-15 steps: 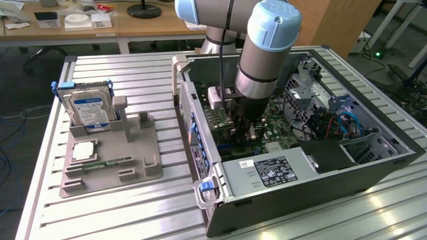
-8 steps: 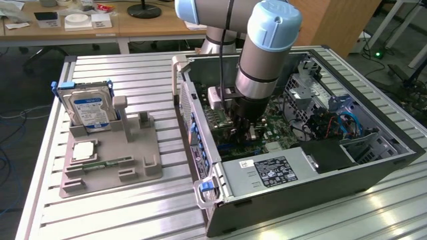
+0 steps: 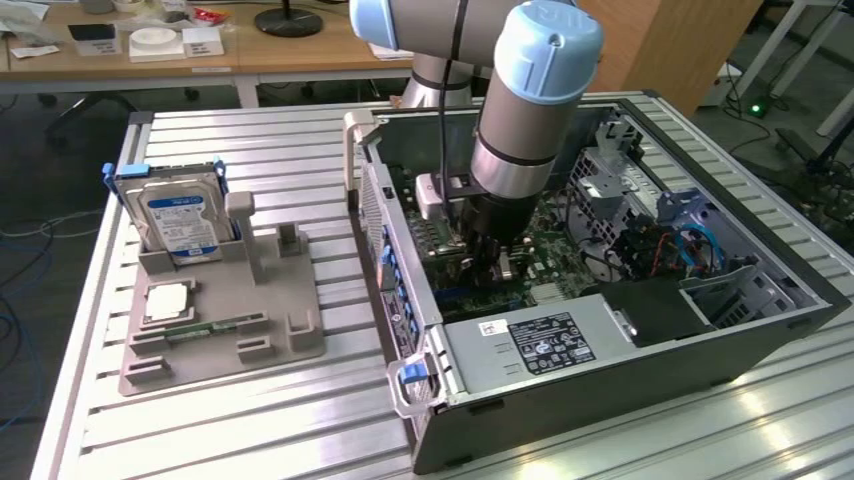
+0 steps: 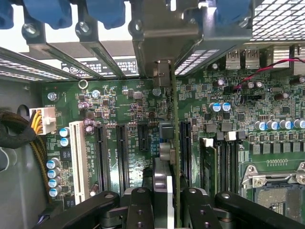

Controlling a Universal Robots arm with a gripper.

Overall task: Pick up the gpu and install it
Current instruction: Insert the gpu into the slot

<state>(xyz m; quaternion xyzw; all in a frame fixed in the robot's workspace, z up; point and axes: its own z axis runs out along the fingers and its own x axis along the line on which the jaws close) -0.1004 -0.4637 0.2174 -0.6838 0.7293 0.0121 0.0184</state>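
**Q:** Fingers first: what are they doing?

**A:** Fingers (image 4: 143, 202) are pinching the gpu (image 4: 174, 143), which the wrist view sees edge-on as a thin vertical card running between the two dark pads. The gripper (image 3: 483, 262) hangs from the arm (image 3: 527, 110), reaching down inside the open computer case (image 3: 694, 345).

**Q:** Where exactly is the card?

**A:** It is held upright over the green motherboard (image 4: 128, 100), lined up along the long dark expansion slots (image 4: 185, 148). Its far end points at the metal bracket bay (image 4: 164, 36) in the case's rear wall. Whether its lower edge is already in a slot or just above one, I cannot tell.

**Q:** So which step is this?

**A:** Judging by the grip and the position, the pick-up is done and the install is in hand. A seating move calls for the card edge to stay parallel with the slot, the bracket end to meet its opening, and the push to go straight down.

**Q:** What surrounds it?

**A:** On the board, a white slot (image 4: 78, 160) and blue-capped capacitors (image 4: 217, 107) stand to either side, with memory slots (image 4: 224, 162) beyond. In the exterior view, a silver power supply (image 3: 534, 345) fills the case's near corner. On the exterior view's left, well apart from the case, a grey holder tray (image 3: 220, 330) sits on the slatted tabletop (image 3: 240, 440), carrying an upright hard drive (image 3: 180, 225) with a blue-and-white label and a narrow green memory stick (image 3: 214, 328).
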